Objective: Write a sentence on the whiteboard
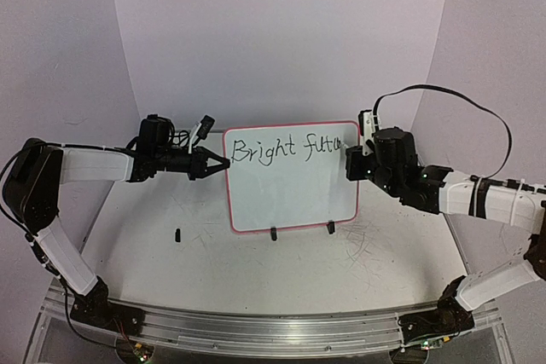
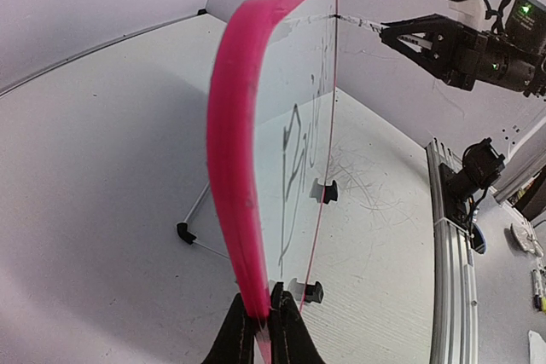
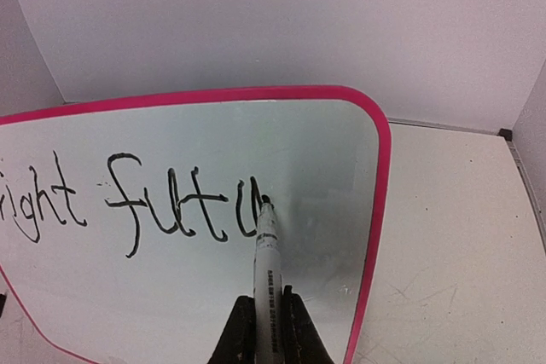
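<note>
A: Where is the whiteboard (image 1: pixel 290 202) placed?
B: Stood upright mid-table (image 1: pixel 213 270) on two black clip feet (image 1: pixel 274 234), between the arms.
A: left gripper (image 2: pixel 270 303)?
B: Clamped shut on the board's left pink edge.
A: right gripper (image 3: pixel 269 306)?
B: Closed on a marker (image 3: pixel 266 245); its tip is pressed to the board's upper right, at the last stroke.
A: the sentence (image 1: pixel 286 148)?
B: "Bright futu" is seen written along the top line.

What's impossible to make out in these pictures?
- Top view: the right pincer and its white marker pen cover the end of the black handwritten words on the pink-framed white whiteboard.
- Right wrist view: the picture's left edge cuts off the first letter.
- Left wrist view: whiteboard nearly edge-on, words unreadable.
</note>
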{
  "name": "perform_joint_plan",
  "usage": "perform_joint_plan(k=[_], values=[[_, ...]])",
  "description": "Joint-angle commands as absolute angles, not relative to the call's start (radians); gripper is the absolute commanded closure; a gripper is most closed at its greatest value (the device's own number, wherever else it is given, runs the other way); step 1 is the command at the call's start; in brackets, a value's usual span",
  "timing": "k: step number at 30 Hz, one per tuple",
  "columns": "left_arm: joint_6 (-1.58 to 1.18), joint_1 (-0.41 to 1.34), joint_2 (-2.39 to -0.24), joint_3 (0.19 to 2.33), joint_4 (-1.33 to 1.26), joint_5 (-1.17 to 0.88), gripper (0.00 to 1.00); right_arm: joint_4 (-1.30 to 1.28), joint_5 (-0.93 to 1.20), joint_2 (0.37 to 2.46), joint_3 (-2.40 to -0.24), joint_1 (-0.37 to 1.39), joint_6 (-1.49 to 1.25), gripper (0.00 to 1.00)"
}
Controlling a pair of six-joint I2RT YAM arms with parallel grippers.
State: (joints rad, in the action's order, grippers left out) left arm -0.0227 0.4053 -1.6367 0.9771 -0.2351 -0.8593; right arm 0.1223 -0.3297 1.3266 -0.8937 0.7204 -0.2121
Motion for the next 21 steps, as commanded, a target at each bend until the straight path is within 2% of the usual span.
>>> perform_joint_plan(k=[1,21], values=[[0.039,0.4,-1.594,1.001,-0.295,-0.819,1.0,0.163,-0.367,1.337,-0.944,0.715,-0.203,1.0],[0.04,0.4,-1.595,1.001,-0.295,-0.819,1.0,0.101,-0.374,1.309,-0.899,0.716,-0.257,1.0]])
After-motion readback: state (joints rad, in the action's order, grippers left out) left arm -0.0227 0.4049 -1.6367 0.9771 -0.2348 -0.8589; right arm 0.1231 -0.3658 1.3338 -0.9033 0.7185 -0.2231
